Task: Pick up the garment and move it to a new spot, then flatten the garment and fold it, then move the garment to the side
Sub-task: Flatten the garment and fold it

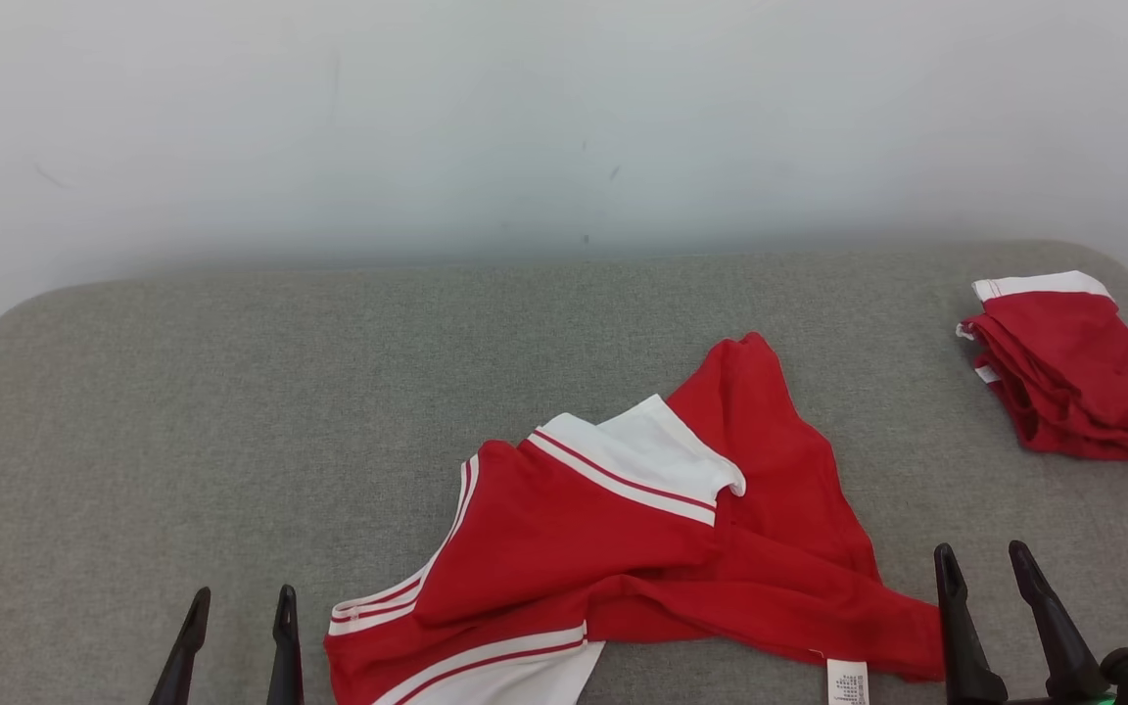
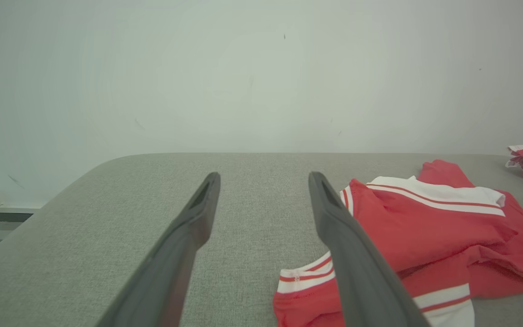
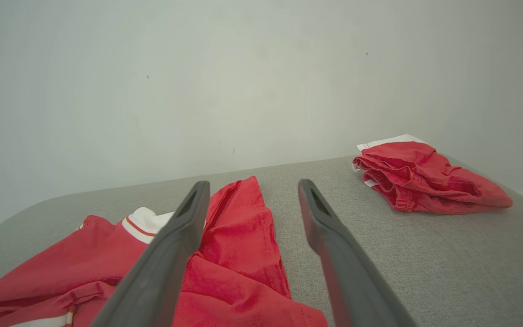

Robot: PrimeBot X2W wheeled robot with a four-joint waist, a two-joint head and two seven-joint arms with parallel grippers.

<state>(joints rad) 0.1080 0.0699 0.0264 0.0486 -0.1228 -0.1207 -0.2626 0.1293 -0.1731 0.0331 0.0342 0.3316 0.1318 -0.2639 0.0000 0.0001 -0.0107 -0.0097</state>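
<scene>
Spread wide and empty: left pincer (image 1: 243,592) just beside the crumpled red cloth garment with white striped trim (image 1: 623,548), right pincer (image 1: 981,548) by its other edge. Heaped at the front of the grey fabric-covered bench (image 1: 231,392). Likely to go wrong: pinching one layer only, so dragging rather than lifting; straying toward the folded red clothes stack (image 1: 1073,382) far right.

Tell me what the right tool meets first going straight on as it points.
Probably the pale wall behind the grey cushion: the right tool points between the crumpled garment and the folded red pile. Its height above the cushion is unclear.
</scene>
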